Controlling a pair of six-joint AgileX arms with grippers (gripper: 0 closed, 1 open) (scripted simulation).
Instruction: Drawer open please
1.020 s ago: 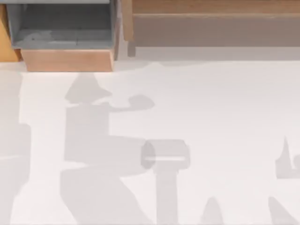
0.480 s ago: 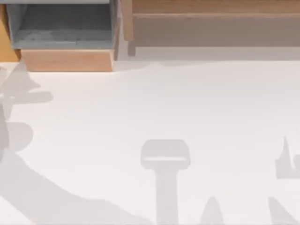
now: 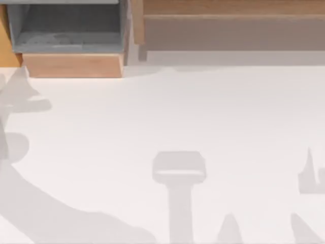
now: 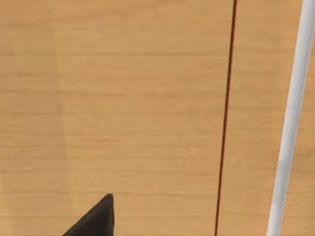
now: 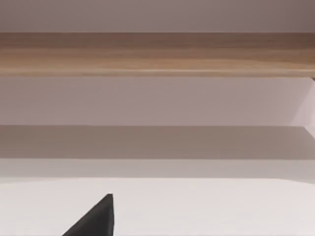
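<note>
The drawer (image 3: 73, 65) stands at the table's back left in the top view, pulled out toward the front. Its grey walls and floor are bare, and its light-brown wooden front panel faces the table. A dark tip of my left gripper (image 4: 96, 220) shows in the left wrist view, close before a light wooden surface (image 4: 123, 98) with a thin dark-red line. A dark tip of my right gripper (image 5: 96, 220) shows in the right wrist view, above the white table and facing the long shelf (image 5: 157, 54).
A long wooden shelf (image 3: 228, 30) with a brownish-grey recess runs along the back right. An orange-brown side panel (image 3: 6, 46) borders the drawer on its left. Arm shadows lie on the white table (image 3: 203, 112) at the far left and front.
The left arm's shadow has slid from the table's left middle, below the drawer, to the far left edge. The drawer and the right arm's shadow have stayed put.
</note>
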